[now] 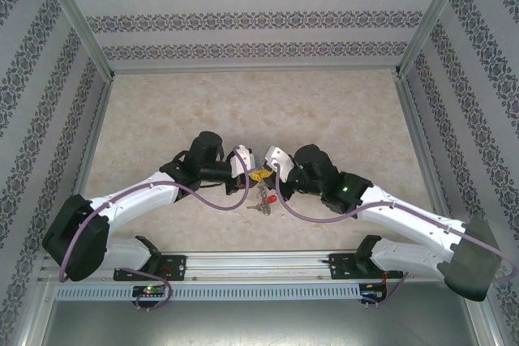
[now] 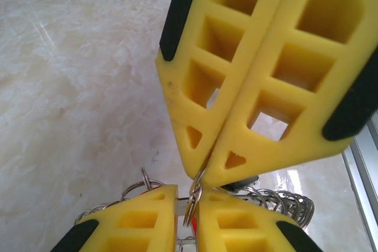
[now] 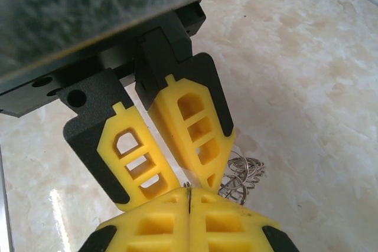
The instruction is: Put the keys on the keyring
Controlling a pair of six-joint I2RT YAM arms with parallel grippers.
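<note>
The keyring [image 2: 283, 202] hangs between left hand [image 2: 188, 199] and right hand [image 3: 188, 196], keys [image 1: 265, 200] just before them.

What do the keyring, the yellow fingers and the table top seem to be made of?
The keyring: bare metal wire, silvery, shiny glints. The yellow fingers: matte moulded or printed plastic, likely; hollow lattice cells. The table top: glossy marble-patterned surface, reflecting light; stone or laminate unclear.

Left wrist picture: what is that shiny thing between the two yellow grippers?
A thin silvery wire loop of the keyring, pinched by the right gripper, runs down into the left gripper. The left wrist view shows it.
</note>
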